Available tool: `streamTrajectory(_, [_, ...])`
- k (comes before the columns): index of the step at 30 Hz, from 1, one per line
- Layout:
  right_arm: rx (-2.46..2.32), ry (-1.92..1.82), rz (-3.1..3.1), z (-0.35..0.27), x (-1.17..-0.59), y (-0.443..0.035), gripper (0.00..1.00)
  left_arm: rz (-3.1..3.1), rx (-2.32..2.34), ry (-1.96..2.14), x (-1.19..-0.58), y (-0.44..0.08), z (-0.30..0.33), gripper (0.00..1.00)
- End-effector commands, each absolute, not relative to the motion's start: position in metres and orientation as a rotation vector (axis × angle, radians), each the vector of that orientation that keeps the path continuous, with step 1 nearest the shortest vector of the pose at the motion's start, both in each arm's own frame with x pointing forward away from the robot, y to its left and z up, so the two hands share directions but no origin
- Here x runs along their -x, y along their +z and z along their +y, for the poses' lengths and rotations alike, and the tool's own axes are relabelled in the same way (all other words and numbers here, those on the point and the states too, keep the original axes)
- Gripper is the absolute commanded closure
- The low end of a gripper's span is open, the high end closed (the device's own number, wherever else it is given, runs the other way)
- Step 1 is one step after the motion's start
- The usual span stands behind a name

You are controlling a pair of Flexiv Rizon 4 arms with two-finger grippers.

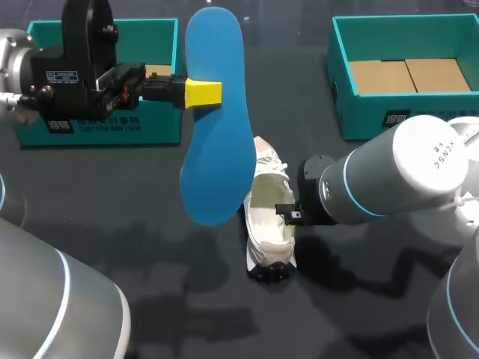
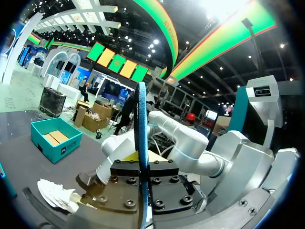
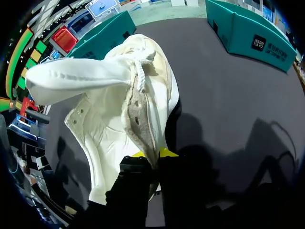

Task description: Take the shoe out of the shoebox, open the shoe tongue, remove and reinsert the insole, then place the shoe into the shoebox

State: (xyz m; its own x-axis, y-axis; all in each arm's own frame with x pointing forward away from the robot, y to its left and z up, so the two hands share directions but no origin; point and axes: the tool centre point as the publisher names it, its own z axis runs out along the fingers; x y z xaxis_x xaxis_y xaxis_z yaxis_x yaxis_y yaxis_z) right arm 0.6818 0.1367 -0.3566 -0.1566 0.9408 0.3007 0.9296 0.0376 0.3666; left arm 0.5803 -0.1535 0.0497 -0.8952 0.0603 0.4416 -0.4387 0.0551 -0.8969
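A blue insole (image 1: 215, 112) hangs in the air above the table, pinched edge-on by my left gripper (image 1: 202, 93), which is shut on its side. In the left wrist view the blue insole (image 2: 141, 143) stands upright between the fingers as a thin blue strip. The white shoe (image 1: 269, 213) lies on the dark table, tongue pulled open. My right gripper (image 1: 288, 213) is shut on the shoe's side wall. In the right wrist view the white shoe (image 3: 124, 105) fills the space ahead of my right gripper (image 3: 153, 155), tongue folded back, yellow tips clamped on the collar.
A teal shoebox (image 1: 161, 37) stands at the back left behind my left arm. A second teal shoebox (image 1: 340, 82) with brown cardboard inside stands at the back right. Bare dark table lies in front of the shoe.
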Motion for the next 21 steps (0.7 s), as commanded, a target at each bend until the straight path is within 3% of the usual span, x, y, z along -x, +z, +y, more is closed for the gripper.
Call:
streamTrajectory(1, [-2.044, 0.761, 2.259, 0.141, -0.689, -0.367, 1.0, -1.979, -0.379, 1.899, -0.581, 0.05, -0.156, 1.0])
streamTrajectory(21, [-2.164, 0.691, 2.323, 0.14, -0.698, -0.387, 1.0, -1.979, -0.379, 1.899, -0.581, 0.05, -0.156, 1.0])
